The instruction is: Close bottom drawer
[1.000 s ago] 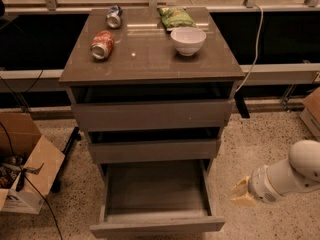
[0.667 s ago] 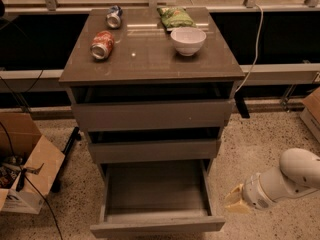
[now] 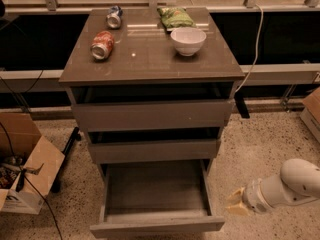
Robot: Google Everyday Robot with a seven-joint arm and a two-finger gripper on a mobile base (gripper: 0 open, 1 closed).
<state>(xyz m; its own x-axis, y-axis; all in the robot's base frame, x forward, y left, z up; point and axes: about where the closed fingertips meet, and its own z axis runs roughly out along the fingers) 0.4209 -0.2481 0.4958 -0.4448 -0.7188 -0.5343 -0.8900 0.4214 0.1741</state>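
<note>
Grey-brown and handleless, the bottom drawer [image 3: 157, 225] stands pulled well out from the foot of the cabinet [image 3: 150, 64]. Its deep box is open to view and looks empty, and its plain front panel is the part farthest from the cabinet body. The two drawer fronts above it sit much nearer the cabinet face, each showing only a dark gap over it. The gripper [image 3: 239, 204], cream-coloured at the end of a white arm, hangs low off the cabinet's right side, just beyond the drawer's right wall and near its front right corner, apart from it. Whether it is spread or pressed together cannot be told from this view. From the gripper the drawer lies to the left, and its line of travel runs straight back into the cabinet, across the way the gripper points. The front panel sits a little farther out from the cabinet than the gripper does. By my reading, the gripper must first come round to the outer face of that panel, then push toward the cabinet.
</note>
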